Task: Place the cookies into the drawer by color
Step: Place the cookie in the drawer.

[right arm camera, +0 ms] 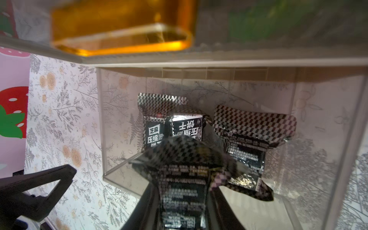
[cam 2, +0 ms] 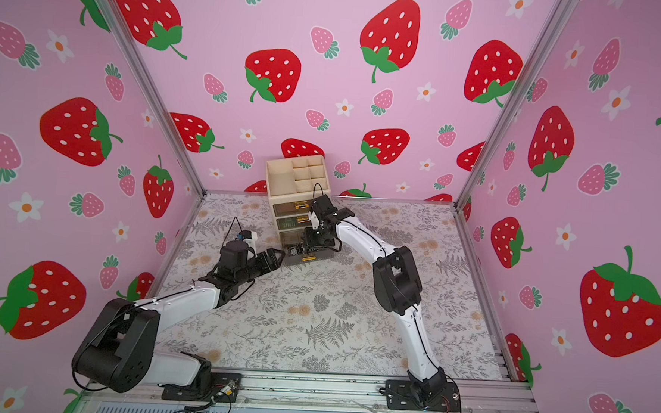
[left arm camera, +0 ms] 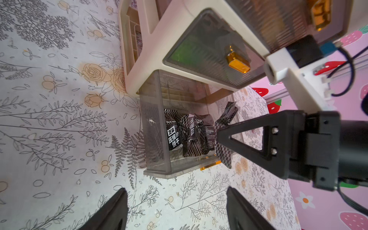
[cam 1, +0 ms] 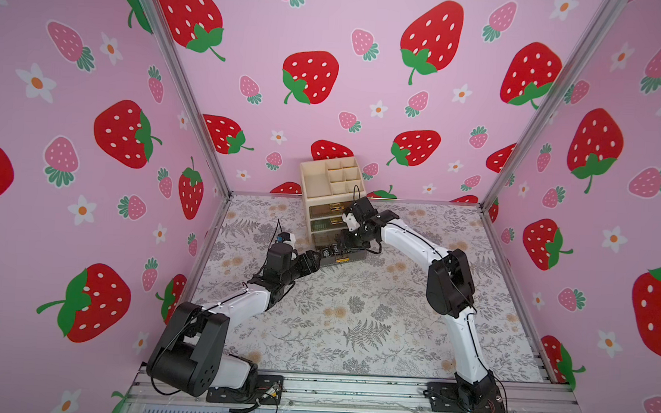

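Black cookie [right arm camera: 185, 169] is pinched in the right hand [left arm camera: 220, 135], which is clenched on the wrapper. The packet hangs over the front part of the pulled-out bottom drawer [left arm camera: 155, 139] and isn't let go yet. Three stowed packets [right arm camera: 253, 135], all black, lie on the drawer floor: two touching near one side wall, one apart, so the colour matches. Above it the middle drawer [left arm camera: 199, 53] is closed with green showing through its smoky front, and its gold handle [left arm camera: 238, 61] juts out over the open one. I can't read the top drawer's contents. The organizer [cam 1: 315, 179] sits at the back of the bench [cam 1: 354, 313], and I see no loose packets on the bench in either top view, so I judge this is a late drop. The left hand [left arm camera: 175, 197] is spread wide and empty, parked near the drawer's front corner without touching it. Risks as I see them:
- The foil is slick and flared, so a crimped end can snag the front wall or cling to a finger on release.
- Dropped from this height, it may land on the others and stand proud, jamming the drawer against the ledge when it's pushed shut.
- There's little headroom under the handle if I lift out carelessly.
- The two hands are close, so I need to watch for a clash.
- The organizer looks light and may slide when the drawer is pushed shut.
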Robot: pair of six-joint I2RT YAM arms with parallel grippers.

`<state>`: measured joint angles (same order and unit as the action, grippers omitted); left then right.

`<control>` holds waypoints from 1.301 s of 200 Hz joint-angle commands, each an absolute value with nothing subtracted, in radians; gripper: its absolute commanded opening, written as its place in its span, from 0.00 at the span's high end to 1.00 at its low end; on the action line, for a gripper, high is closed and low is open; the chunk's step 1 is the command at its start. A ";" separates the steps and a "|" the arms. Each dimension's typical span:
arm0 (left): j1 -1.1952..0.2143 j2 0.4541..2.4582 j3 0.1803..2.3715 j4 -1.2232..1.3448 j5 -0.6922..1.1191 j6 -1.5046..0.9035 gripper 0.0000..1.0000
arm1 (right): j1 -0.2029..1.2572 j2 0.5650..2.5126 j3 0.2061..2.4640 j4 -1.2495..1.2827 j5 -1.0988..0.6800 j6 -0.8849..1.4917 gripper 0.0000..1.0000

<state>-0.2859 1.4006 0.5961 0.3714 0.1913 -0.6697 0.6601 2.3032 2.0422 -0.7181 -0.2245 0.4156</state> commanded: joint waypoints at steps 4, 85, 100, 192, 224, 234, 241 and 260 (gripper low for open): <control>-0.282 1.433 0.647 0.409 0.197 -0.649 0.19 | 0.653 2.357 2.079 -0.742 -0.219 0.391 0.67; -0.282 1.507 0.696 0.402 0.201 -0.639 0.19 | 0.672 2.366 2.086 -0.774 -0.050 0.371 0.66; -0.282 1.529 0.708 0.410 0.211 -0.643 0.19 | 0.685 2.342 2.051 -0.723 -0.003 0.359 0.67; -0.283 1.617 0.779 0.382 0.191 -0.625 0.19 | 0.693 2.301 1.985 -0.515 0.094 0.227 0.67; -0.283 1.642 0.795 0.383 0.196 -0.630 0.19 | 0.683 2.345 2.043 -0.596 0.005 0.255 0.66; -0.284 1.650 0.803 0.379 0.201 -0.630 0.19 | 0.684 2.370 2.081 -0.642 -0.002 0.251 0.65; -0.283 1.653 0.807 0.376 0.204 -0.631 0.19 | 0.685 2.383 2.100 -0.668 0.001 0.247 0.64; -0.284 1.652 0.807 0.376 0.206 -0.632 0.19 | 0.684 2.389 2.095 -0.683 0.033 0.228 0.63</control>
<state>-0.2859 1.6466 0.7700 0.3866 0.1947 -0.6468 0.6846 2.3589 2.0678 -0.6140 0.0273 0.2577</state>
